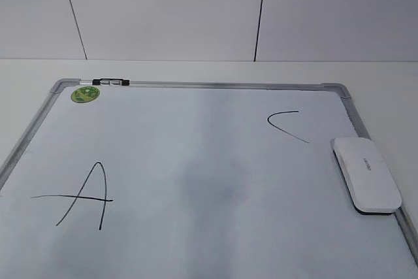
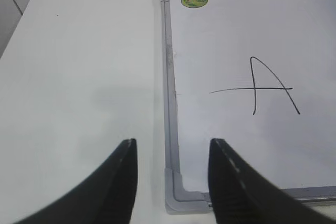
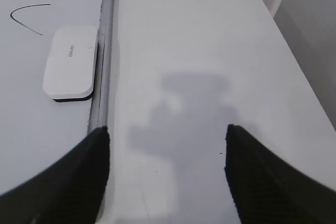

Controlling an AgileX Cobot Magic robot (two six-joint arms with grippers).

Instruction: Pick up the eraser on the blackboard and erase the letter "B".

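Observation:
The white eraser (image 1: 366,173) lies flat on the whiteboard (image 1: 196,106) at its right edge, just below the letter "C" (image 1: 286,125). It also shows in the right wrist view (image 3: 71,63). The letter "A" (image 1: 85,195) is at the board's left and shows in the left wrist view (image 2: 265,85). No letter "B" shows; the board's middle carries only a faint grey smudge (image 1: 215,184). My left gripper (image 2: 172,150) is open and empty over the board's near left corner. My right gripper (image 3: 167,137) is open and empty over the table, right of the board's frame (image 3: 102,66).
A round green sticker (image 1: 85,94) and a small black clip (image 1: 111,82) sit at the board's far left corner. The white table (image 3: 210,35) extends right of the board to an edge at the far right. A panelled wall (image 1: 196,11) stands behind.

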